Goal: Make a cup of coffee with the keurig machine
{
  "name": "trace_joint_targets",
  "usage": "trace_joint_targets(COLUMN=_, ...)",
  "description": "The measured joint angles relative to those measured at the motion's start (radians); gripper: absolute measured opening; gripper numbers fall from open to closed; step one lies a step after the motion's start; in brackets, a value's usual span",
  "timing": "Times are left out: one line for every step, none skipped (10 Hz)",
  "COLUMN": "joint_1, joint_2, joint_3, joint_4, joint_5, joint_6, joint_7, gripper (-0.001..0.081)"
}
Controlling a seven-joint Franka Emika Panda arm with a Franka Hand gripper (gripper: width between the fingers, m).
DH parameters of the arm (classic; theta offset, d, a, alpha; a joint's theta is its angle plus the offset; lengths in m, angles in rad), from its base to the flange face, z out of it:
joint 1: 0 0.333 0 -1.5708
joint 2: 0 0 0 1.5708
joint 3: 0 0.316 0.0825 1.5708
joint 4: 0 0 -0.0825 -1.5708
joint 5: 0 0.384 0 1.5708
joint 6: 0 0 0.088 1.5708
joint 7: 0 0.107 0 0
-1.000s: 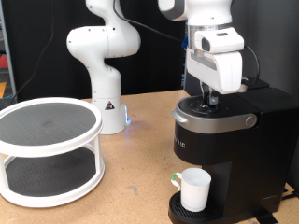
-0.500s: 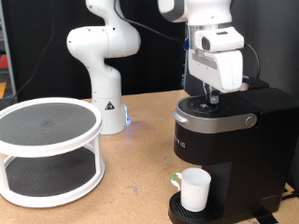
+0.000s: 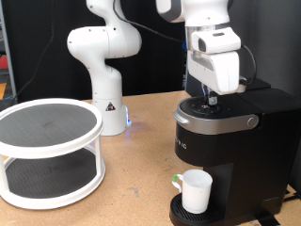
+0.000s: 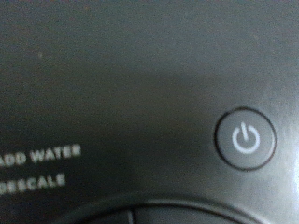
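The black keurig machine [image 3: 226,141] stands at the exterior view's right, its lid with the silver-grey rim down. The white cup [image 3: 196,191] sits on the drip tray under the spout. My gripper [image 3: 212,98] hangs directly over the machine's top, fingertips close to or touching the lid; the fingers look close together. The wrist view shows only the machine's dark top panel [image 4: 112,84] very near, with a round power button [image 4: 245,139] and the words "ADD WATER" and "DESCALE". The gripper's fingers do not show in the wrist view.
A white two-tier round rack [image 3: 47,151] stands at the exterior view's left. A second white robot arm base [image 3: 105,66] stands at the back on the wooden table [image 3: 132,188].
The arm has moved very slightly down above the machine's top. The cup and the machine have not moved.
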Motion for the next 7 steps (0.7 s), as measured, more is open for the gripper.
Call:
trace_joint_targets(joint_1=0.0, joint_2=-0.002, joint_3=-0.005, joint_4=-0.002, joint_5=0.002, joint_6=0.0, joint_7=-0.003, gripper=0.0005)
trace_joint_targets(joint_1=-0.001, joint_2=-0.004, joint_3=-0.01, joint_4=-0.004, joint_5=0.002, joint_6=0.0, joint_7=-0.004, gripper=0.0005)
trace_joint_targets(joint_1=-0.002, joint_2=-0.004, joint_3=-0.014, joint_4=-0.004, joint_5=0.002, joint_6=0.0, joint_7=-0.004, gripper=0.0005)
trace_joint_targets(joint_1=-0.002, joint_2=-0.004, joint_3=-0.017, joint_4=-0.004, joint_5=0.002, joint_6=-0.001, joint_7=-0.004, gripper=0.0005)
trace_joint_targets(joint_1=-0.002, joint_2=-0.004, joint_3=-0.019, joint_4=-0.004, joint_5=0.002, joint_6=-0.005, joint_7=-0.004, gripper=0.0005)
trace_joint_targets(joint_1=-0.002, joint_2=-0.004, joint_3=-0.019, joint_4=-0.002, joint_5=0.0, joint_6=-0.016, joint_7=-0.004, gripper=0.0005)
trace_joint_targets(joint_1=-0.003, joint_2=-0.004, joint_3=-0.019, joint_4=0.003, joint_5=-0.002, joint_6=-0.034, joint_7=-0.001, gripper=0.0005)
